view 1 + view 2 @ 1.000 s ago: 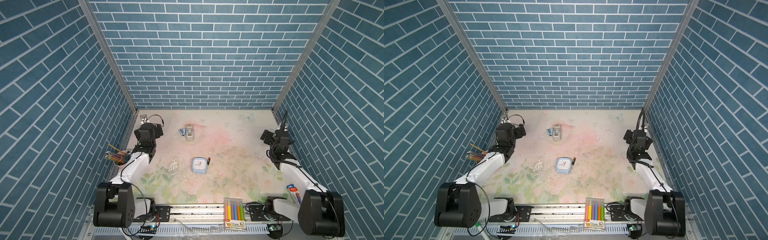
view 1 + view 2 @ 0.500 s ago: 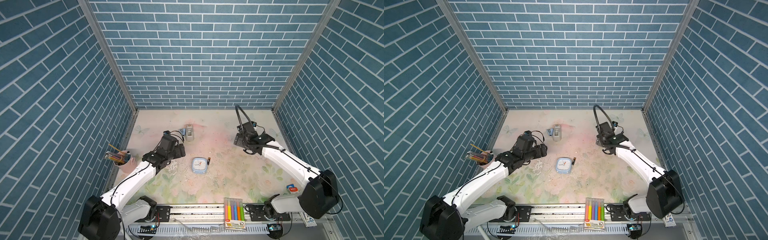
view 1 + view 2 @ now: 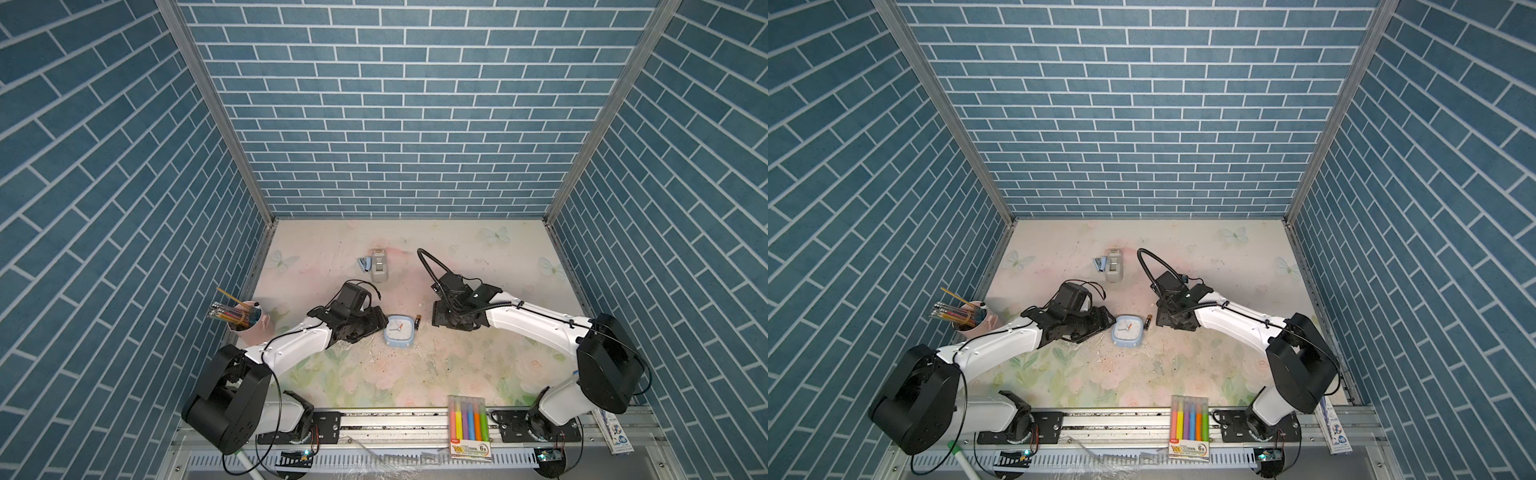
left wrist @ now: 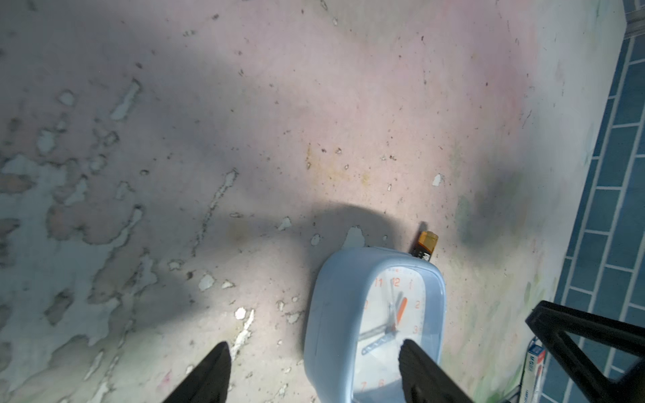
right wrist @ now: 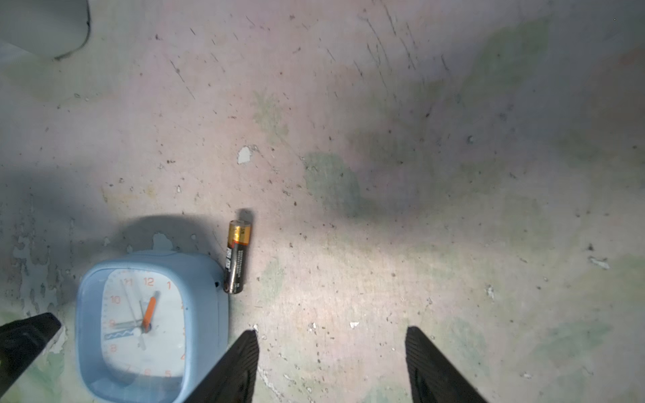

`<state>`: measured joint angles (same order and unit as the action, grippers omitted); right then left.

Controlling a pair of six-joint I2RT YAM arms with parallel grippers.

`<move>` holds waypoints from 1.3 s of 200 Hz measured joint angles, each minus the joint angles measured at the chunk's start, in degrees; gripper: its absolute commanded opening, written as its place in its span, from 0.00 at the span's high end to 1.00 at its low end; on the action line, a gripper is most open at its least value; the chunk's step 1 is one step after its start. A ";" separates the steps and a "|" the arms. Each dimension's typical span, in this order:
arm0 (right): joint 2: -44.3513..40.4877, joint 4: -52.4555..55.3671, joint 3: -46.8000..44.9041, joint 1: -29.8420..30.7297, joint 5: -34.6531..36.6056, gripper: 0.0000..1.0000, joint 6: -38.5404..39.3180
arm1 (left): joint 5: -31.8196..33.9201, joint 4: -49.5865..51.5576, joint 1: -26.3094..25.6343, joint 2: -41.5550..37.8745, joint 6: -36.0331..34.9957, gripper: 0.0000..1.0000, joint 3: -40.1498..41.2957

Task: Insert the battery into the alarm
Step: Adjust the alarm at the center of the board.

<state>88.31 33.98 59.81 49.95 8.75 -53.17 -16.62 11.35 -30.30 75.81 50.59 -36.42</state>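
Observation:
The alarm [image 3: 400, 331] lies face up in the middle of the mat in both top views, light blue with a white face and orange hands. The battery [image 3: 417, 322], black with a gold end, lies on the mat against the alarm's right side, seen closest in the right wrist view [image 5: 237, 258]. My left gripper [image 4: 314, 349] is open at the alarm's [image 4: 377, 314] left side, one finger over the clock face and the other over bare mat. My right gripper [image 5: 331, 333] is open just right of the battery, with only mat between its fingers.
A grey boxy device [image 3: 379, 266] and a small blue stapler [image 3: 364, 264] sit behind the alarm. A pink cup of pencils [image 3: 249, 322] stands at the left wall. A marker pack [image 3: 468, 424] lies on the front rail, a slim box [image 3: 615, 432] at the front right.
Both arms have swung in from the side walls to the middle. The left gripper now stands at the alarm and the right one beside the battery. Alarm and battery have not moved.

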 measured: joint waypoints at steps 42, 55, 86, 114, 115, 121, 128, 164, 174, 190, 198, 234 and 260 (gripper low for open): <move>-3.41 -8.44 -7.26 0.39 -3.91 0.38 -1.33 | -2.19 -3.98 -0.48 -0.92 4.07 0.21 4.63; -3.61 -10.60 -9.14 -0.20 -6.71 0.38 -1.51 | -2.67 -4.42 -0.48 -0.74 5.05 0.23 5.33; -3.76 -17.40 -11.30 -0.17 -13.49 0.31 -2.58 | -3.23 -6.86 -0.66 0.50 6.40 0.25 5.14; -2.49 -23.23 -12.79 -0.15 -19.71 0.20 -4.20 | -3.89 -8.33 -0.79 2.89 7.08 0.28 4.26; -2.34 -23.50 -12.79 -0.13 -19.93 0.20 -4.17 | -3.91 -8.39 -0.81 2.95 7.08 0.28 4.22; -1.75 -24.59 -12.79 -0.13 -21.03 0.20 -4.48 | -4.02 -8.59 -0.81 3.37 7.19 0.28 4.04; -1.16 -25.66 -12.79 -0.13 -22.08 0.19 -4.76 | -4.07 -8.74 -0.85 3.69 7.34 0.29 3.87; 0.66 -29.05 -12.79 -0.13 -25.57 0.17 -6.12 | -4.33 -9.97 -1.62 4.81 8.24 0.31 3.65; 1.40 -30.05 -12.79 -0.13 -26.34 0.17 -6.67 | -4.48 -10.21 -1.97 5.09 8.59 0.31 3.65; 2.95 -31.30 -12.79 -0.13 -27.23 0.17 -7.19 | -4.92 -10.82 -2.34 5.55 8.92 0.32 3.65; 3.67 -31.93 -12.85 -0.13 -27.61 0.17 -7.69 | -5.14 -11.08 -2.45 5.64 9.05 0.32 3.65; 4.50 -33.88 -13.94 -0.17 -28.63 0.17 -9.11 | -5.75 -11.50 -3.02 5.70 9.64 0.34 3.65; 4.83 -35.36 -14.16 -0.55 -29.31 0.16 -9.68 | -6.36 -12.35 -3.10 6.27 9.99 0.37 3.54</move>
<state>93.14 -1.39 45.65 49.41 -20.56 -62.85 -22.98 -0.99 -33.41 82.08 60.58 -32.88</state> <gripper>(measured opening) 0.837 0.644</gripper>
